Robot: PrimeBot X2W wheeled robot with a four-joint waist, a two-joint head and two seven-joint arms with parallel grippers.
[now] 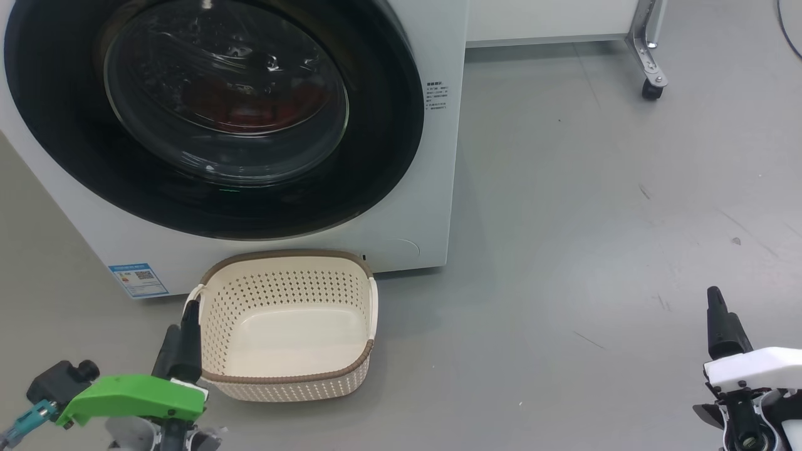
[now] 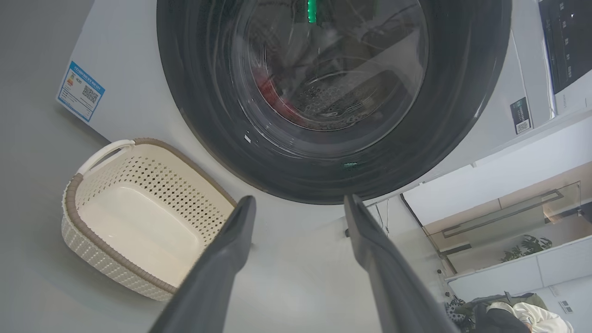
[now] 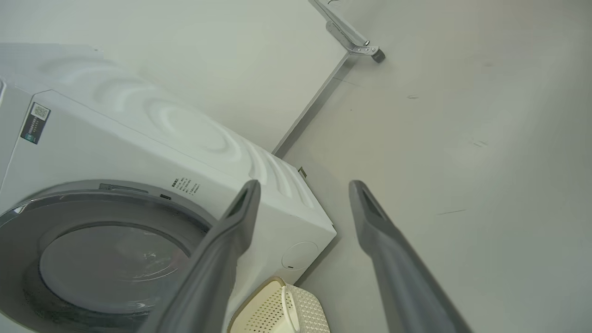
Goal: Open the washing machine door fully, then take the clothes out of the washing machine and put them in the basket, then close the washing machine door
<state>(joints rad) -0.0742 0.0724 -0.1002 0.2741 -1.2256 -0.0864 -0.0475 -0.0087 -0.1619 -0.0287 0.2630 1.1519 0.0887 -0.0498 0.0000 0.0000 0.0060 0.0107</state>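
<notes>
Grey floor [image 1: 564,219], white washing machine [image 1: 446,163] on it. Ahead of left gripper [image 2: 299,199], spread wide and empty, washing machine door [image 1: 213,113], shut; right gripper [image 3: 304,184] likewise, off to the side. Glossy black rim, red clothes [image 1: 250,116] dim behind bulging glass; empty cream basket [image 1: 282,255] below.
</notes>
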